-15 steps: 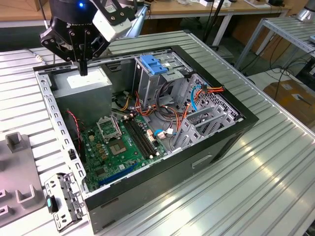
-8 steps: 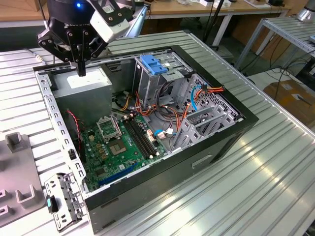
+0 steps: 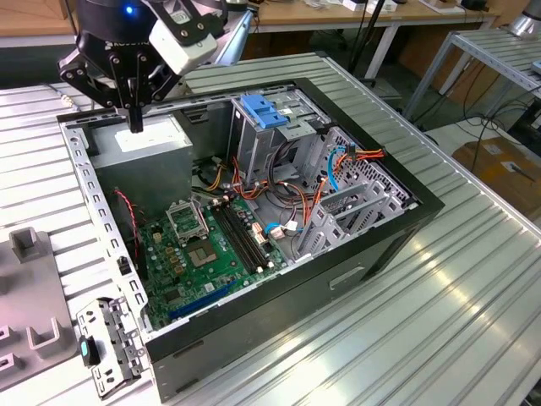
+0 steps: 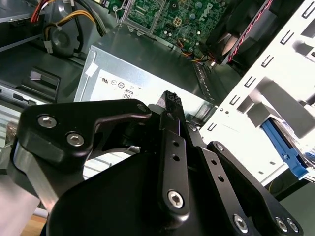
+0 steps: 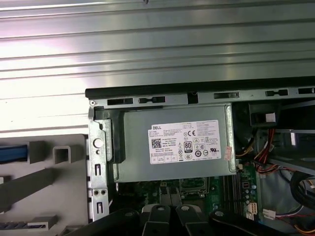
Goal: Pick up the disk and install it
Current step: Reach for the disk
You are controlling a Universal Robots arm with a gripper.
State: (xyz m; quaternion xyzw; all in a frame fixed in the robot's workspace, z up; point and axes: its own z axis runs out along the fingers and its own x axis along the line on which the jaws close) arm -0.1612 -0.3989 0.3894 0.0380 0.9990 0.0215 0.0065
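Observation:
My gripper (image 3: 135, 121) hangs just above the large grey power-supply box (image 3: 139, 144) at the back corner of the open computer case (image 3: 355, 254). Its black fingers (image 4: 170, 105) stand together, shut, with nothing between them. In the first wrist view the box's white label (image 5: 184, 141) lies straight ahead of the gripper (image 5: 167, 214). Most of the disk is out of view. A blue strip (image 5: 11, 153) on the grey holder (image 5: 44, 182) beside the case looks like its carrier edge, and the same blue (image 4: 283, 145) shows past the case's white metal rim.
A tall metal drive cage with a blue latch (image 3: 264, 112) stands mid-case. The green motherboard (image 3: 207, 249) lies on the case floor, with orange and blue cables (image 3: 351, 161) beside it. A grey fixture (image 3: 30, 296) sits on the ribbed table (image 3: 439, 313) at the exterior view's left.

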